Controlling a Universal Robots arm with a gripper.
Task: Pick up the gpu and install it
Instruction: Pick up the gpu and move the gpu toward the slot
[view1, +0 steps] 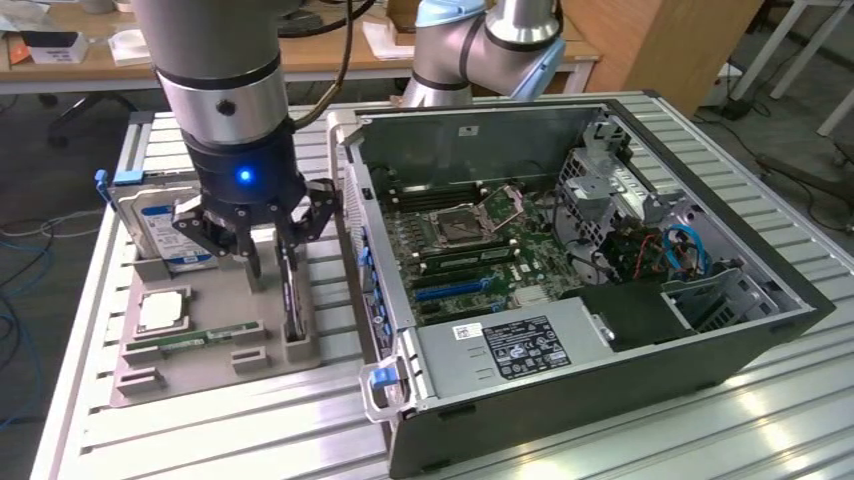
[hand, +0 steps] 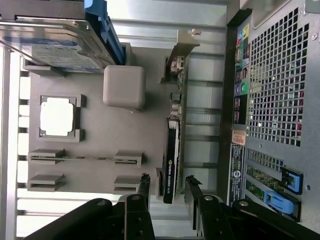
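Observation:
The gpu (hand: 171, 155) is a thin dark card standing on edge in a slot of the grey parts tray (hand: 100, 135), its silvery bracket (hand: 180, 55) at the far end. My gripper (hand: 169, 187) is open just above it, one finger on each side of the card's near end, not clamped. In the exterior view the gripper (view1: 271, 252) hangs over the tray (view1: 200, 375), right above the gpu (view1: 292, 305), close to the computer case's wall.
The open computer case (view1: 574, 250) lies at the exterior view's right with its motherboard and blue slot (view1: 447, 290) exposed. The tray also holds a hard drive (view1: 154, 225), a processor chip (view1: 163, 310), a RAM stick (view1: 200, 337) and a grey block (hand: 124, 86).

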